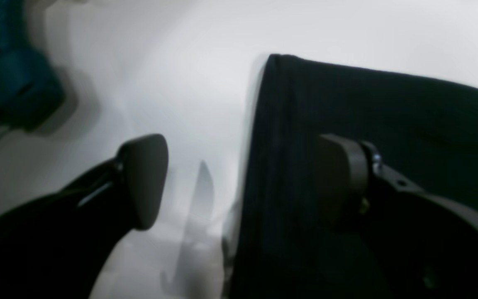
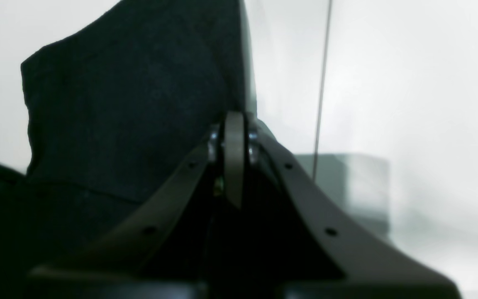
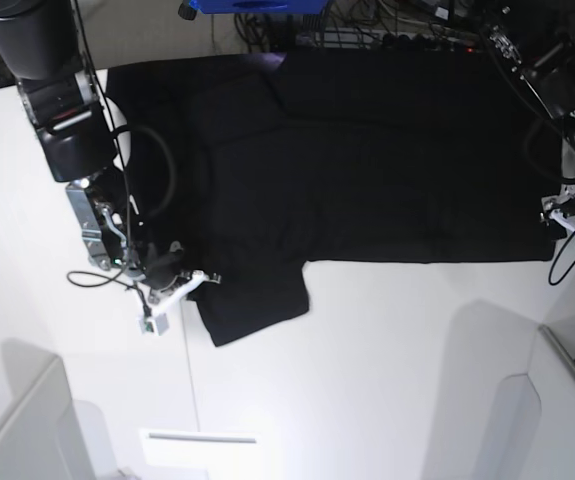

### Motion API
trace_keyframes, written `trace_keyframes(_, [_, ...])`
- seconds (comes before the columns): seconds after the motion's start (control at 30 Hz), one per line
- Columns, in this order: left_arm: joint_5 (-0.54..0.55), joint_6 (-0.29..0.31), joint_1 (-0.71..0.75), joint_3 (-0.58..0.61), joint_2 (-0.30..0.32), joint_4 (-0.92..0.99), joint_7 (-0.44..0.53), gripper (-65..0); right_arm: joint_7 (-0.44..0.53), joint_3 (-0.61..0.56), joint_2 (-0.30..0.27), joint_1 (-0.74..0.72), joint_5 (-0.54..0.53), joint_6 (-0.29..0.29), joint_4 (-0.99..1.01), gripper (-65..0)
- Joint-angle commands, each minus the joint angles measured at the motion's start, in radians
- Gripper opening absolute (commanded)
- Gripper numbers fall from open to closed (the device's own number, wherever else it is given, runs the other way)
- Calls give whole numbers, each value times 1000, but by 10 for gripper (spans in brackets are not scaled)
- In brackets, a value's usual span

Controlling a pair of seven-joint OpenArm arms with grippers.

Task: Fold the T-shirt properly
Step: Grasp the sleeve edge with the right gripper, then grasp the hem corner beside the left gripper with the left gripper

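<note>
The black T-shirt [image 3: 387,170] lies spread flat across the far half of the white table [image 3: 387,380], with one sleeve hanging toward the near left. My right gripper [image 3: 204,278] sits at that sleeve's edge. In the right wrist view its pads [image 2: 235,158] are pressed together at the border of the dark cloth [image 2: 131,104], shut on the T-shirt. My left gripper [image 3: 567,212] is at the shirt's right edge. In the left wrist view it stands open [image 1: 243,178], one finger [image 1: 342,174] over the black cloth [image 1: 388,124] and the other [image 1: 145,178] over bare table.
Cables and electronics [image 3: 367,20] run along the table's far edge. Grey panels stand at the near left [image 3: 17,420] and near right [image 3: 567,400]. A teal object [image 1: 15,83] shows at the left wrist view's upper left. A white strip [image 3: 202,437] lies near the front.
</note>
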State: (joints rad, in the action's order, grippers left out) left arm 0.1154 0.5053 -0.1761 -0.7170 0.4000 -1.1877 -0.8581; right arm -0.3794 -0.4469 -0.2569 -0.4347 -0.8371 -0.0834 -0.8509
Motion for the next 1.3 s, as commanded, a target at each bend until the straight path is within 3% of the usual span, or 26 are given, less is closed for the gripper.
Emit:
trace_keyframes(0.0, [-18,-18,-38,3,17,18,30,-127,-34,0,-6,-10,19,17,0,-650])
trace_keyframes(0.1, [-69,-35,-90,3,15,93,78,-127,-34,0,-6,-10,20,17,-1,-650])
trace_keyframes(0.63, [-78,-37,-188,6,18,309,233,-127,-33,0,-3,-13,20,14,-1,-650])
trace_keyframes(0.87, [-78,-38,-199,6,14,332,242,-128,-33,0,-3,-13,20,14,-1,-650])
trace_keyframes(0.97, [-78,-38,-199,7,12,337,244,-156,-33,0,-3,-13,20,14,-1,-650])
trace_keyframes(1.13, [-78,-38,-227,7,17,408,245,-260,-33,0,-3,-13,20,14,-1,-650])
trace_keyframes(1.27, [-78,-38,-227,30,14,423,299,-298,-33,0,-3,-13,20,14,-1,-650])
